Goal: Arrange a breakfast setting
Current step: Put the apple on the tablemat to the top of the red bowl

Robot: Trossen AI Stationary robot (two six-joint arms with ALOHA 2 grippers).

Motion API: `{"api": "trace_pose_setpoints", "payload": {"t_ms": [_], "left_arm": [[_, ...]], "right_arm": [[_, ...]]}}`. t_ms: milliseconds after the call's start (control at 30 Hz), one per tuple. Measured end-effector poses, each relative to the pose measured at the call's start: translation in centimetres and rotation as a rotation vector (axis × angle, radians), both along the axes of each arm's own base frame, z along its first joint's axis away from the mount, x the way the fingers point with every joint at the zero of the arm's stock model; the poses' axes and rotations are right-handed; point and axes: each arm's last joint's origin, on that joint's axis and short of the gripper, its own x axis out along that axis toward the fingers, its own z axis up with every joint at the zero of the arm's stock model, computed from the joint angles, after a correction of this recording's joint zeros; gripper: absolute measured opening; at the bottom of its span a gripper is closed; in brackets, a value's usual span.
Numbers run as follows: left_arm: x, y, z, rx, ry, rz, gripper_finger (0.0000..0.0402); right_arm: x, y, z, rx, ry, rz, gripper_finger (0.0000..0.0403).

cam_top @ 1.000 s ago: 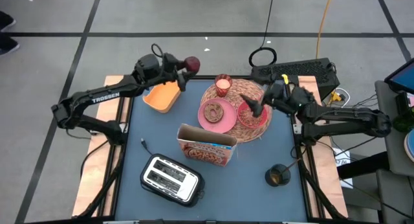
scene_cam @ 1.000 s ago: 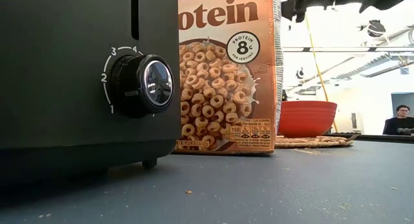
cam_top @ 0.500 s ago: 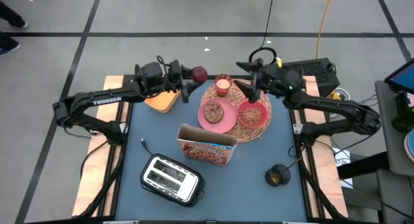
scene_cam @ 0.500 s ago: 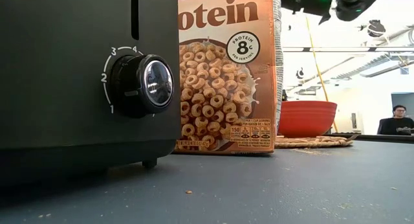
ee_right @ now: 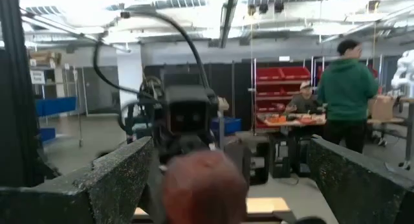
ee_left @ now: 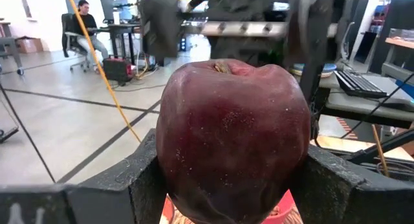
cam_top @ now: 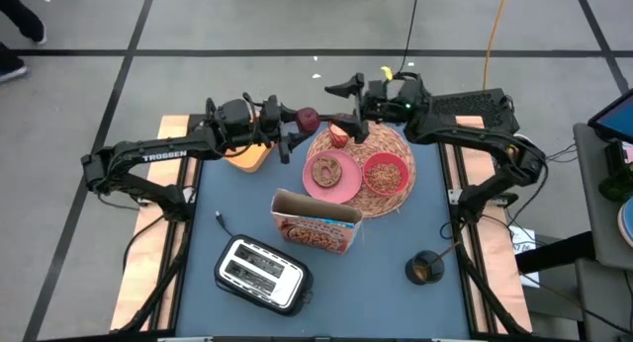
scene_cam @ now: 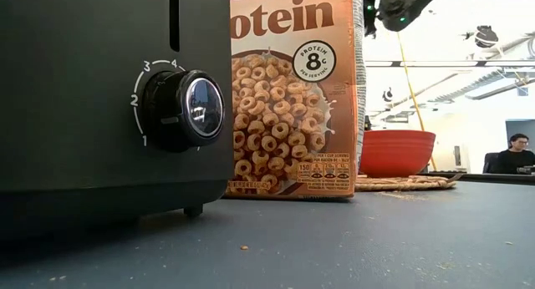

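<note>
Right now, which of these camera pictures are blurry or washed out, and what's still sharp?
Low view: the toaster and cereal box are sharp, while the windows behind are blown out white. Left wrist view: the apple held in the left gripper is crisp, and the right gripper beyond it is smeared. Right wrist view: soft all over, with ceiling lights glaring. High view: evenly lit and clear.

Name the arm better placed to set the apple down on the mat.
Left. Its tool is shut on the apple, beside the straw mat. The right tool is open, facing the apple, holding nothing.
</note>
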Motion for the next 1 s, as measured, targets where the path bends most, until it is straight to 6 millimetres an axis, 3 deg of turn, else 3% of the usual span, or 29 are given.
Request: {"api": "trace_pose_setpoints", "payload": {"t_ms": [300, 533, 700, 800, 1000], "left_arm": [[0.2, -0.4, -0.1, 0.027, 0.012, -0.015, 0.0266], [0.1, -0.4, -0.2, 0.033, 0.022, -0.015, 0.0266], [0.1, -0.4, -0.4, 0.026, 0.044, -0.016, 0.0266], [0.1, -0.4, -0.6, 0.017, 0.065, -0.017, 0.0266], [0.1, -0.4, -0.9, 0.002, 0.092, -0.017, 0.0266]], "right_arm": [[1.7, -1.0, -1.9, 0.019, 0.043, -0.001, 0.0396], [1.8, -0.8, -2.0, 0.021, 0.048, 0.009, 0.0396], [1.9, -0.1, -2.0, -0.001, 0.069, 0.150, 0.0396], [1.6, 0.3, -1.3, 0.001, 0.087, 0.241, 0.0396], [1.8, -0.3, 2.4, 0.000, 0.182, 0.244, 0.0396]]}}
